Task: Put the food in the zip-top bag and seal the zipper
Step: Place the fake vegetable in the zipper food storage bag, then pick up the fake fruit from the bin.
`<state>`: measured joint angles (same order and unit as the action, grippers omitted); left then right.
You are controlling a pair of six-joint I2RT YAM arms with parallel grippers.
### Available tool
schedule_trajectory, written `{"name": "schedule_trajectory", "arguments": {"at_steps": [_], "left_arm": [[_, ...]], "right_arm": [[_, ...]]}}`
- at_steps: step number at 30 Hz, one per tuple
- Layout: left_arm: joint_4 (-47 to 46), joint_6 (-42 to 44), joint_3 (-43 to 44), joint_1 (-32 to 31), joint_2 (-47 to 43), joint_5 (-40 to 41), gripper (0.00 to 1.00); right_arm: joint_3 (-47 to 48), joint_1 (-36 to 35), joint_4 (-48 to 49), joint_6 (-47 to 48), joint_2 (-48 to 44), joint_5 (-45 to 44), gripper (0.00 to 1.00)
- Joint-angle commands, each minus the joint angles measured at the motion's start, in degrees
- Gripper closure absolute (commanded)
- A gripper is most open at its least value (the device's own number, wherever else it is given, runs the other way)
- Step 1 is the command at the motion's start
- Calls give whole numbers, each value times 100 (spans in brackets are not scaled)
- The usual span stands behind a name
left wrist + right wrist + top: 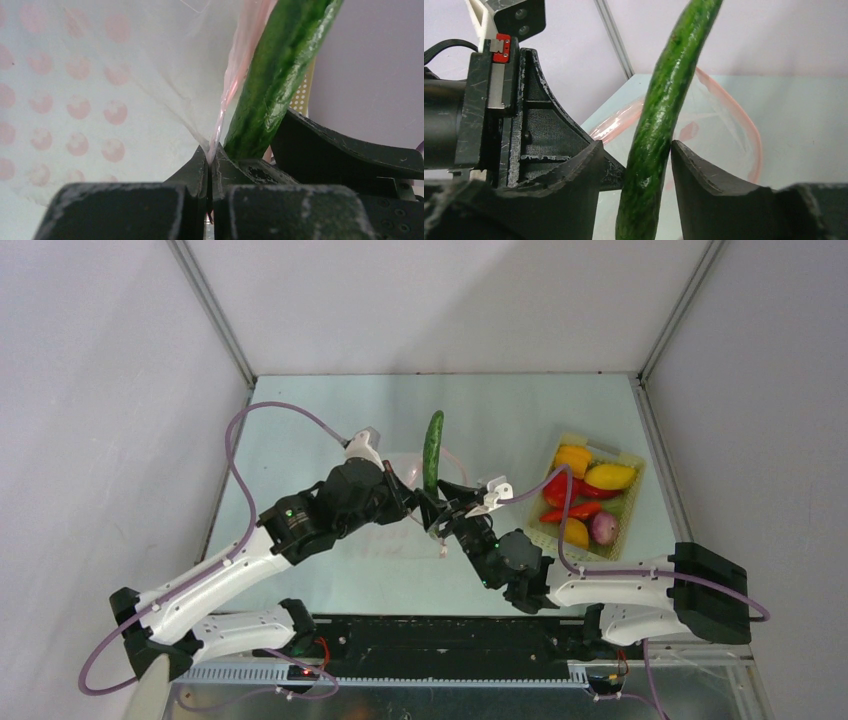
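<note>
The long green vegetable (432,445) sticks up tilted over the clear pink-dotted zip-top bag (395,538). My left gripper (414,502) is shut on the bag's pink zipper strip (235,65), and the bag (100,75) hangs from it. In the right wrist view the vegetable (659,125) stands between the fingers of my right gripper (636,144). It touches the right finger (704,175), with a gap at the left one. Its lower end leans on my left gripper's finger (250,170). The bag's mouth (749,130) gapes behind it.
A pale-yellow perforated basket (640,465) at the right holds a yellow pepper (610,476), an orange pepper (572,458), red peppers and chili (565,492) and a purple onion (604,527). Grey walls enclose the table.
</note>
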<state>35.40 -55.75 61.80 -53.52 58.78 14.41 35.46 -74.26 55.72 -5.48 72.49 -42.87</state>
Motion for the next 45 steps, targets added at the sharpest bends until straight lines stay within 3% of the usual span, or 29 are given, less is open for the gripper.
{"name": "schedule_trajectory", "arguments": {"at_steps": [1,4,6,7,9,10,15,20,22,25,28,29,34,41,45], "left_arm": [[-319,-234,-93,-16,-272,164,100],[-345,-231,-116,-13,-328,195,100],[-349,-235,-130,-16,-349,230,100],[-356,-235,-132,-11,-350,242,100],[-377,-238,-141,-11,-376,248,100],[-385,-225,-141,-15,-394,242,100],[-416,-170,-156,-10,-469,310,100],[-363,-106,-174,-12,-493,472,100],[-311,-43,-191,-14,-492,534,100],[-205,61,-173,-14,-445,599,100],[-57,125,-125,-1,-330,699,100],[-45,165,-116,-1,-275,704,100],[-7,284,-17,21,-45,656,100],[88,405,120,34,236,584,100],[134,423,122,49,277,592,100]], "right_arm": [[-22,-149,655,467,-4,-191,40],[-21,-206,791,526,0,-228,36],[-22,-225,795,534,2,-155,40],[-22,-228,785,630,17,-131,50],[-22,-229,765,650,59,-70,62],[-22,-229,743,652,74,-58,62],[-22,-274,520,631,13,-111,50],[-22,-274,307,611,-491,-159,46],[-22,-213,-38,422,-863,-247,45],[29,10,-1439,-22,-1650,-287,44],[136,717,-3129,-1129,-2604,-216,41],[163,942,-4089,-1420,-2799,-128,41],[193,3133,-6966,-2917,-3826,697,38],[215,5956,-8390,-3148,-3494,3105,32],[211,6899,-8402,-3193,-2529,4467,27]]}}
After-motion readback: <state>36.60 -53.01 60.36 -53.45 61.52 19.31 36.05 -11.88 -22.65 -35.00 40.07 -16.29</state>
